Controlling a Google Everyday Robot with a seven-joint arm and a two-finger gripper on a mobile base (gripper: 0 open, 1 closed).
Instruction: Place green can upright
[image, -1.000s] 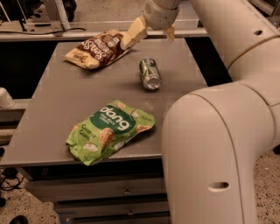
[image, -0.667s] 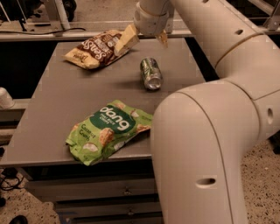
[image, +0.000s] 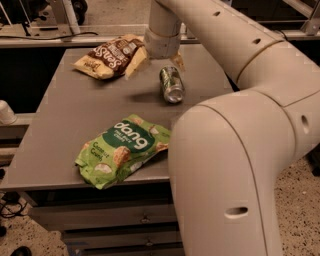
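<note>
The green can (image: 171, 84) lies on its side near the back right of the grey table (image: 65, 130), its silver end facing me. My gripper (image: 156, 64) hangs just behind and slightly left of the can, low over the table. It is open and empty, with one tan finger (image: 136, 62) to the left of the can and the other (image: 178, 61) near the can's far end.
A brown snack bag (image: 109, 55) lies at the back left, close to the left finger. A flat green "dang" bag (image: 122, 149) lies near the front edge. My arm's large white links (image: 235, 165) fill the right side and hide the table's right edge.
The gripper has moved down and to the left, from above the table's back edge to just behind the can. The can and both bags have not moved.
</note>
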